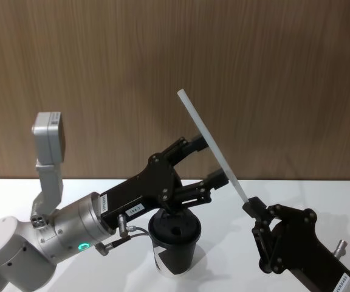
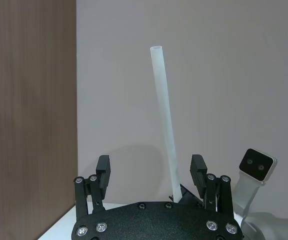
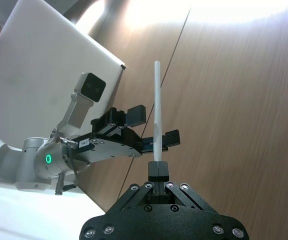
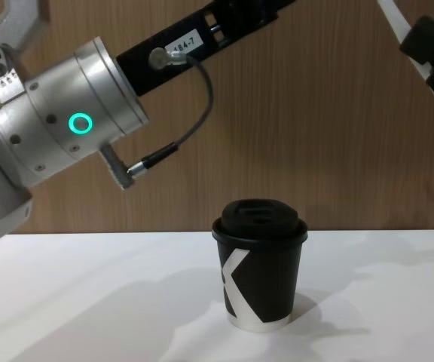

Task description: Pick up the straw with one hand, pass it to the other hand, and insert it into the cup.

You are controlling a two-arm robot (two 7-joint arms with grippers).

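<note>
Right gripper [image 1: 251, 207], the all-black one, sits at about four o'clock in the head view, and it's clamped tight on the bottom end of the straw [image 1: 198, 120], pinched right at the tip of those blocky jaws. The straw is up in the air, well above the table [image 4: 89, 302]. It leans from that grip up towards eleven o'clock, its free end high against the wood-panel wall [image 1: 102, 61]. The left gripper [image 1: 212, 160] reaches in from eight o'clock on its silver wrist, green ring light [image 1: 84, 247] glowing. It's spread wide, one finger either side of the straw just below its middle, bracketing it, not pressing on it. The left wrist view shows clear daylight between the straw and both fingers [image 2: 103, 170], with the straw standing nearer one of them. And the cup [image 1: 175, 246]? Upright on the table at six o'clock, just below the left gripper's body in the head view, with its black lid [image 1: 175, 227] on. Its white K mark faces the chest camera, and nothing touches it. Straw and cup are well apart, the straw's lower end off at the cup's two o'clock and higher up.
</note>
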